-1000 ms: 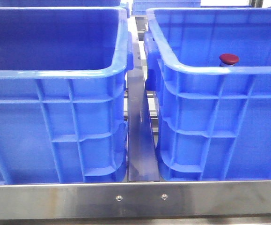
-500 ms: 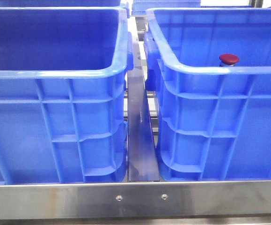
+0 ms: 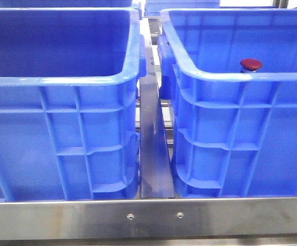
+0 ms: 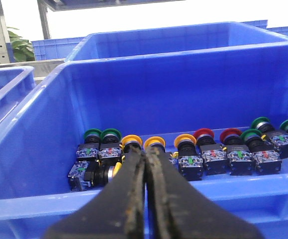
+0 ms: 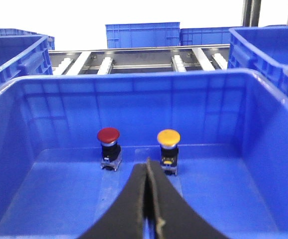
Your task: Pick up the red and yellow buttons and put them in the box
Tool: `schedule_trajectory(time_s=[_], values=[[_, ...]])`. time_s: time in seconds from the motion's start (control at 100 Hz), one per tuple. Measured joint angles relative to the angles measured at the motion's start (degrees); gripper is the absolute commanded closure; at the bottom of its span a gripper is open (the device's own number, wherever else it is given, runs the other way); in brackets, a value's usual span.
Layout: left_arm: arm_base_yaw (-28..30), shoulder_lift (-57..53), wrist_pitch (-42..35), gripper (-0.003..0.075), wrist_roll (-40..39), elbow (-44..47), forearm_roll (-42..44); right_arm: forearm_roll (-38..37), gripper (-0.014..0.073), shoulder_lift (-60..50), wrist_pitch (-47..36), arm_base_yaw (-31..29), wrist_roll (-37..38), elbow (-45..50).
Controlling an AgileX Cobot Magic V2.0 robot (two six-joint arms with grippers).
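Fingers of the right gripper press together, empty, poised just short of the red button and yellow button, both upright on the floor of the box. Left gripper fingers likewise meet, empty, before a supply crate where spare buttons line its floor.

No visible change in front view vs earlier pics, as far as discernible.

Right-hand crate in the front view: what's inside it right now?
The right crate holds a red button and a yellow button, upright side by side near its far wall. The right gripper, shut, hides part of the floor.
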Motion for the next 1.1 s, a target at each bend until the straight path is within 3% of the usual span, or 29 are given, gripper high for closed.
schedule_trajectory(time_s=[0.35,1.1], values=[[0.0,0.0,0.0,0.0739,0.0,0.0,0.0,-0.29,0.0662,-8.36,-1.89,0.0,2.95,9.59],[0.0,0.0,0.0,0.0739,0.0,0.0,0.0,-0.29,0.0662,-8.36,-4.89,0.0,3.88,9.95]])
